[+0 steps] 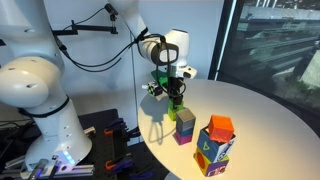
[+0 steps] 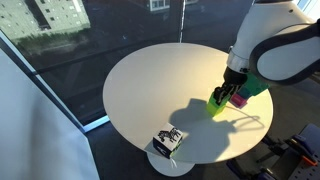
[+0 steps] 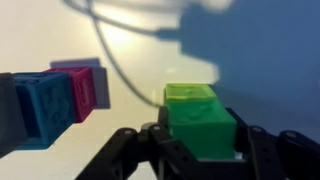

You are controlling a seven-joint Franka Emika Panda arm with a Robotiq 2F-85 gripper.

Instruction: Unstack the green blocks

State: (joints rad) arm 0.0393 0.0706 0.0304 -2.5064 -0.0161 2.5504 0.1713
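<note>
1. Lime-green plastic cubes (image 2: pixel 217 106), two of them, are what the task wants parted. In the wrist view the nearer green cube (image 3: pixel 202 128) sits between the dark fingers (image 3: pixel 150 145). The farther green cube (image 3: pixel 190 94) shows brighter at its 12 o'clock, touching it or just behind (I cannot tell whether one rests on the other).
2. The black Robotiq gripper (image 3: pixel 200 150) looks pinched on the nearer green cube, with a finger flush on each side face. Holding the flat sides is presumably meant to keep the cube square when it is raised.
3. In an exterior view the gripper (image 2: pixel 226 97) hangs low over the round white table (image 2: pixel 140 90), near its 3 o'clock edge, with the lime colour directly beneath it.
4. A blue textured cube (image 3: pixel 42 105) and a magenta cube (image 3: pixel 88 90) stand at the green pair's 9 o'clock, apart from it, so the claw has room.
5. A grey-olive cube on a magenta base (image 1: pixel 184 125) stands at 5 o'clock from the gripper (image 1: pixel 176 100). A multicoloured block pile (image 1: pixel 216 143) with an orange top lies farther out, at 4 o'clock.
6. The work looks to be at the grasp stage. Next would be a straight lift, then a set-down on bare table away from the neighbours.
</note>
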